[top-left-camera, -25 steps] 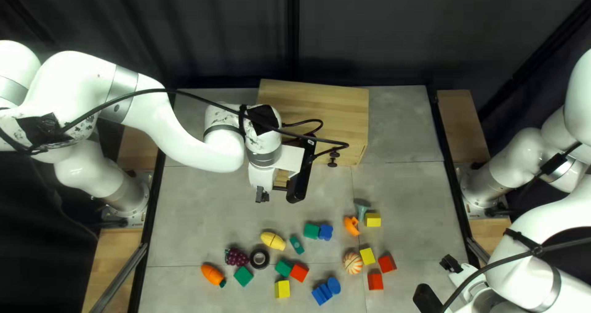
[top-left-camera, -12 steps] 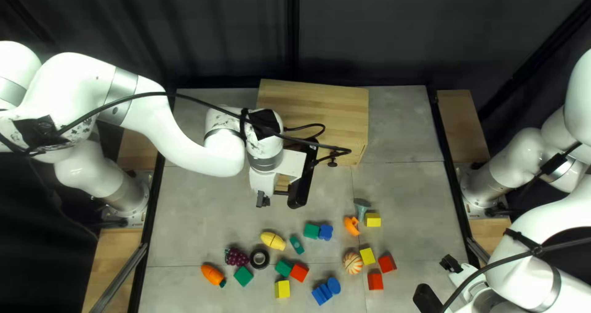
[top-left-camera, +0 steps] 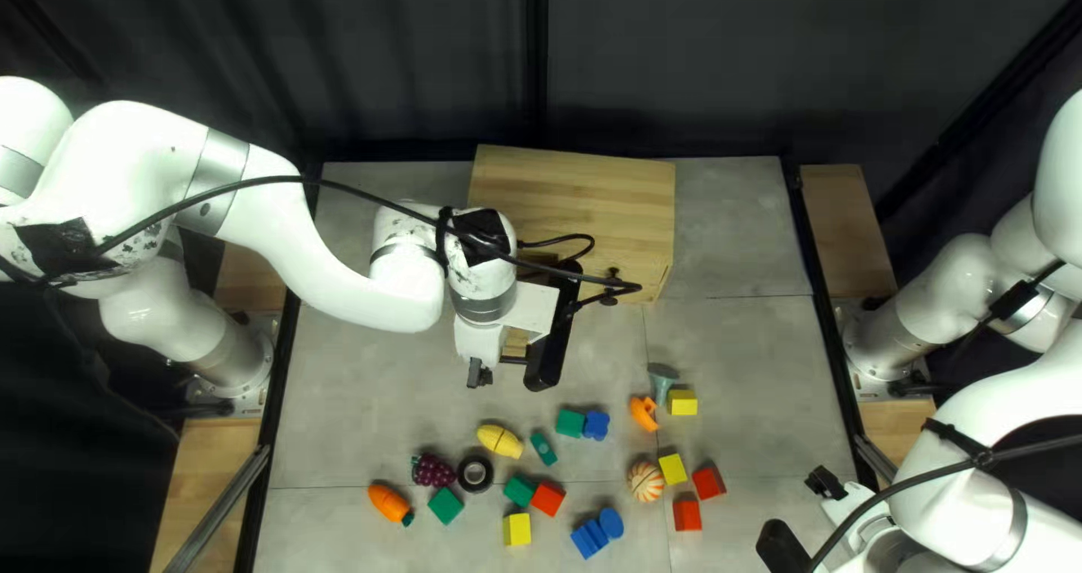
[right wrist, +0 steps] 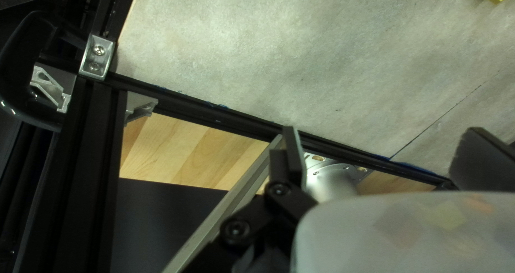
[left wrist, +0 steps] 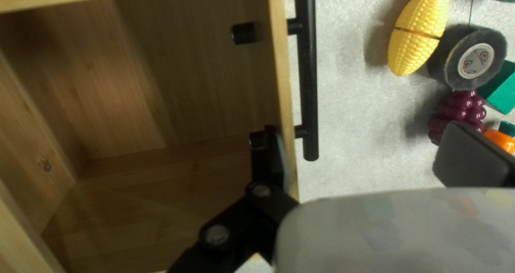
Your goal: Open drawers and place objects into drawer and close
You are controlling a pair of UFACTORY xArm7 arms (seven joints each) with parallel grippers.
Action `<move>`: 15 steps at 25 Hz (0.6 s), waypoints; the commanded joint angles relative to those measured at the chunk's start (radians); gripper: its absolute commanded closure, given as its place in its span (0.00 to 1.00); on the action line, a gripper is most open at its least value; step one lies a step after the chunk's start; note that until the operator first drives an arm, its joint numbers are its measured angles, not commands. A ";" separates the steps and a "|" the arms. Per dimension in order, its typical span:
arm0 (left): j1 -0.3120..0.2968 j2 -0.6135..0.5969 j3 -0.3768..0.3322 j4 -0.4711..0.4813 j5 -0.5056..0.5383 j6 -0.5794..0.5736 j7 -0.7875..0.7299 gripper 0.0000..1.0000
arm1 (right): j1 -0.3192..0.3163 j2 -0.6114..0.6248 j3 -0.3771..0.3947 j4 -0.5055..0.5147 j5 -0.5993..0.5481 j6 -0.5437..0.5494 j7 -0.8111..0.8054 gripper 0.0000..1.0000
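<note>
Drawer [left wrist: 281,85] open; toys [top-left-camera: 499,441] on the bench [top-left-camera: 372,393] await loading (closing comes last); left gripper [left wrist: 370,136] and right gripper [right wrist: 383,139] have fingers wide apart.

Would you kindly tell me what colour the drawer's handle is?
The handle is black; it shows best in the left wrist view.

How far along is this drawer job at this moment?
Done: a drawer stands open, its inside showing in the left wrist view.
In hand: nothing gripped; the left gripper is open, one finger at the inner side of the drawer's front, the other out beyond the handle.
Left: the corn, grapes, carrot and blocks on the table seem to await placing, then closing.
</note>
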 commanded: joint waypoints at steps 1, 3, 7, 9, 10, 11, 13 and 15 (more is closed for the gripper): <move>-0.005 -0.003 -0.005 0.005 0.001 0.007 -0.010 0.00 | 0.000 0.000 0.000 0.000 0.000 0.000 0.000 0.00; -0.007 -0.007 -0.007 0.005 -0.001 0.011 -0.013 0.00 | 0.000 0.000 0.000 0.000 0.000 0.000 0.000 0.00; -0.010 -0.006 -0.010 0.008 -0.001 0.013 -0.018 0.00 | 0.000 0.000 0.000 0.000 0.000 0.000 0.000 0.00; -0.013 -0.007 -0.013 0.009 -0.001 0.014 -0.022 0.00 | 0.000 0.000 0.000 0.000 0.000 0.000 0.000 0.00; -0.014 -0.007 -0.015 0.010 0.000 0.015 -0.027 0.00 | 0.000 0.000 0.000 0.000 0.000 0.000 0.000 0.00; -0.015 -0.008 -0.016 0.010 0.000 0.016 -0.029 0.00 | 0.000 0.000 0.000 0.000 0.000 0.000 0.000 0.00; -0.016 -0.007 -0.018 0.013 0.002 0.017 -0.033 0.00 | 0.000 0.000 0.000 0.000 0.000 0.000 0.000 0.00; -0.017 -0.008 -0.019 0.017 0.004 0.022 -0.038 0.00 | 0.000 0.000 0.000 0.000 0.000 0.000 0.000 0.00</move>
